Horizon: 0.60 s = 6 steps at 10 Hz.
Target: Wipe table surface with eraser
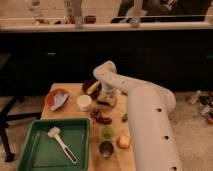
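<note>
Eraser, a small rectangular block with dark top and pale body (106, 103), lies at mid-table, directly beneath the gripper (109, 96) of the white robot arm (145, 120), which reaches in from the near right. Nearest, a green plastic tray (30, 150) holds a white-headed brush (61, 142). Beyond it, the light tan wooden table surface (72, 113) carries a white cup (84, 102) just left of the eraser. The block's long axis seems to run left-right. Whether the gripper grasps it or merely hangs over it cannot be told.

The pale gripper (109, 98) hangs over the tan table surface (74, 91); left of it a white cup (84, 102) and green tray (36, 150)
</note>
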Available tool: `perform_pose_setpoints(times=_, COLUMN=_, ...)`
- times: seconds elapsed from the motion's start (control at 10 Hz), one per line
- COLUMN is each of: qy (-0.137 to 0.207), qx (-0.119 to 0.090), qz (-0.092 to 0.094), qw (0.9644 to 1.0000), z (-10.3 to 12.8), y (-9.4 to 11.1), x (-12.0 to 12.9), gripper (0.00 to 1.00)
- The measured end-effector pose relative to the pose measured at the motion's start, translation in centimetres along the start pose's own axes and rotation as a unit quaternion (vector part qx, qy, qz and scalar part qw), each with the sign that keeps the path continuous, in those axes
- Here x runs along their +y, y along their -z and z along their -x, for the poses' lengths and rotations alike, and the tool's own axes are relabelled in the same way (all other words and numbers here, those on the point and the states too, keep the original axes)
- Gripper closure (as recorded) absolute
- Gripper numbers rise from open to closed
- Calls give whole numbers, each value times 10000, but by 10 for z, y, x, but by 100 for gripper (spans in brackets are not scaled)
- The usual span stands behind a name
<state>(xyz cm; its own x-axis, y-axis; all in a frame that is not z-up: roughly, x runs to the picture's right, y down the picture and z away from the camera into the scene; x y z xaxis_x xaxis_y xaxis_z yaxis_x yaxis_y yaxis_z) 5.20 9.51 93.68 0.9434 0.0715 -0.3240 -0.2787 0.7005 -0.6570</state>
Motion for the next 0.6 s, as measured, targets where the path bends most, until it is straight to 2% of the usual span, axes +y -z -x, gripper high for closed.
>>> perform_pose_setpoints(times=0.2, qy=43, qx=-7, qz=17, qw=10000, z=-16, y=1, x=17, gripper=100)
perform_pose_setpoints(times=0.6, qy=-185, qx=25, qz=154, qw=9997, z=-58, y=-12, x=10, gripper=100)
